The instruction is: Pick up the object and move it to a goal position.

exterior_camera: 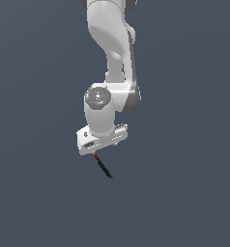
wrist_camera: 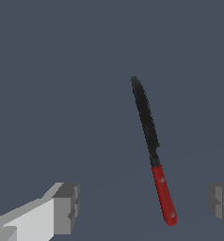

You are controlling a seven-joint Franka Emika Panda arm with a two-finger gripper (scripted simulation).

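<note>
The object (wrist_camera: 154,150) is a thin knife with a black pointed blade and a red handle (wrist_camera: 164,195). In the wrist view it lies on the dark grey floor between my two grey fingertips (wrist_camera: 67,207), nearer one of them and touching neither. My gripper (wrist_camera: 144,205) is open with its jaws wide apart. In the exterior view the white hand (exterior_camera: 102,136) hangs just above the object (exterior_camera: 103,166), whose red end sits under the hand while the blade points toward the exterior view's lower right.
A uniform dark grey surface (exterior_camera: 184,193) surrounds the knife on all sides. The white arm (exterior_camera: 112,43) rises straight up from the hand.
</note>
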